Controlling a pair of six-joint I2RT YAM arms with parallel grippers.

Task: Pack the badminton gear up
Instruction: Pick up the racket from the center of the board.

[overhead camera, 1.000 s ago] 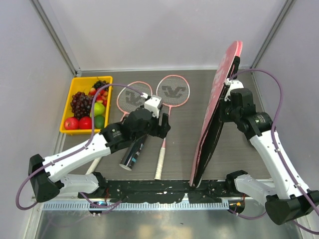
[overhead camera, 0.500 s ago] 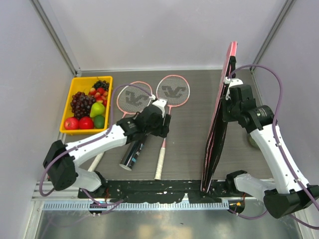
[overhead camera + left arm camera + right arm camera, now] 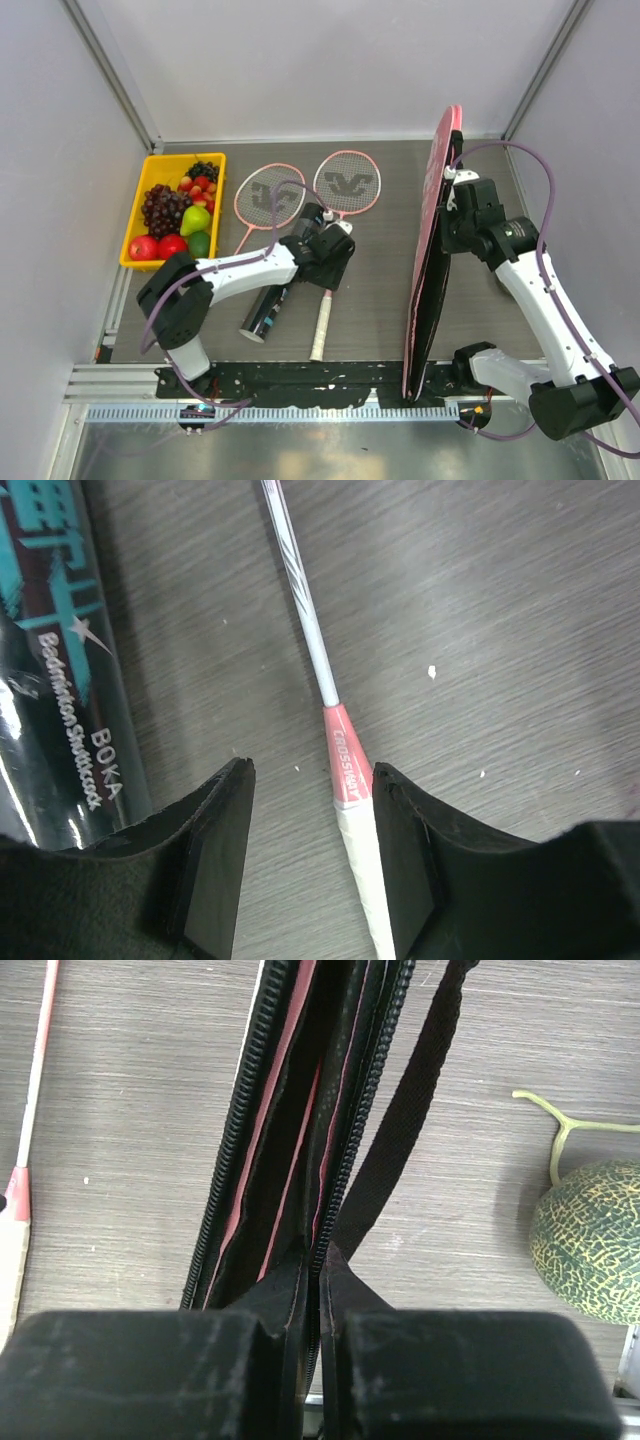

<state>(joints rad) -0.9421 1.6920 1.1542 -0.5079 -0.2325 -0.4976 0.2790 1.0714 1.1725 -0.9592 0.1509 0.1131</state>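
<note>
Straddling a racket (image 3: 345, 768) handle on the table (image 3: 520, 630), the left gripper (image 3: 310, 820) stands half open, one finger just beside it; the dark tube (image 3: 60, 680) lies alongside. The right gripper (image 3: 310, 1335) pinches the pink bag (image 3: 425, 240) upright, a melon (image 3: 590, 1240) nearby.

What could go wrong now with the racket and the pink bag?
The left hand straddles the racket off-centre, so it might twist or slip when grabbed. The tube lies right beside one finger and could get bumped and roll. The right hand pinches only the edge of the bag; it could flop.
</note>
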